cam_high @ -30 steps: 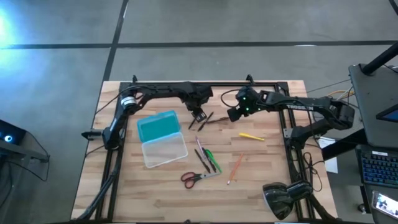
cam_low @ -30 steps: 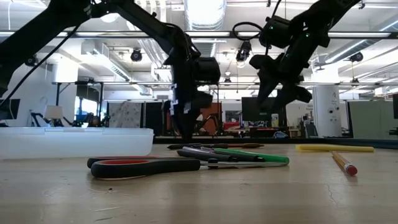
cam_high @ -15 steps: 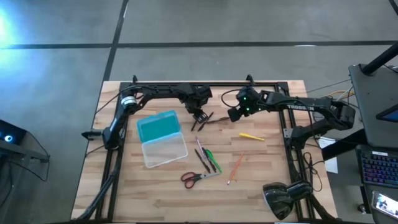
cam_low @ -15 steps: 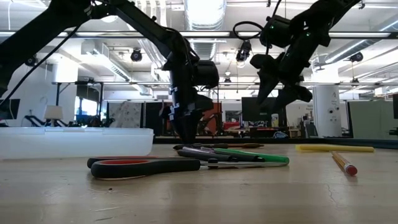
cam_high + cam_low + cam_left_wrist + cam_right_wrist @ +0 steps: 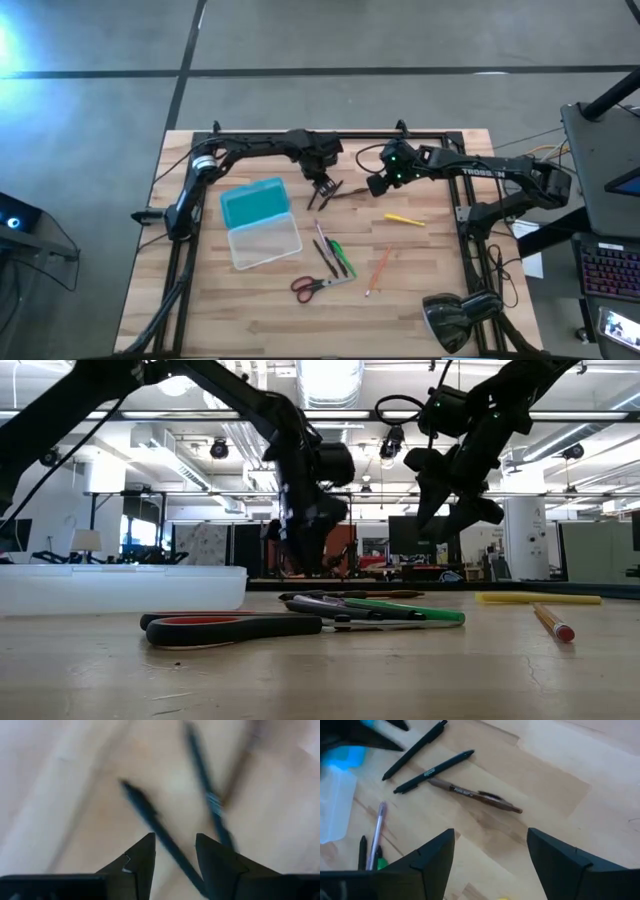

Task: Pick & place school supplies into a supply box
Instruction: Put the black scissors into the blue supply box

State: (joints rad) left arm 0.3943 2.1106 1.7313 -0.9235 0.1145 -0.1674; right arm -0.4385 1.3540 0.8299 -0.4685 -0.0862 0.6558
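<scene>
The supply box (image 5: pixel 258 222) lies open at the table's left, its turquoise lid (image 5: pixel 255 205) on the far side of its translucent tray (image 5: pixel 266 244). Two dark pens (image 5: pixel 320 194) and a brown pen (image 5: pixel 475 795) lie on the wood at the far middle. My left gripper (image 5: pixel 322 181) hangs open just above the dark pens, pointing down; one pen (image 5: pixel 145 810) runs under the gap between its fingers. My right gripper (image 5: pixel 378 184) hovers open to their right, higher up. Red-handled scissors (image 5: pixel 315 286), a green marker (image 5: pixel 340 257), an orange pencil (image 5: pixel 378 270) and a yellow stick (image 5: pixel 404 219) lie flat nearer me.
A thin purple-grey pen (image 5: pixel 322 238) and another dark pen (image 5: pixel 328 262) lie beside the green marker. A black lamp head (image 5: pixel 455 320) sits at the near right corner. Bare wood lies along the near edge and at the far right of the table.
My left gripper has risen a little from the table over the dark pens and tipped slightly. The pens lie where they were.
</scene>
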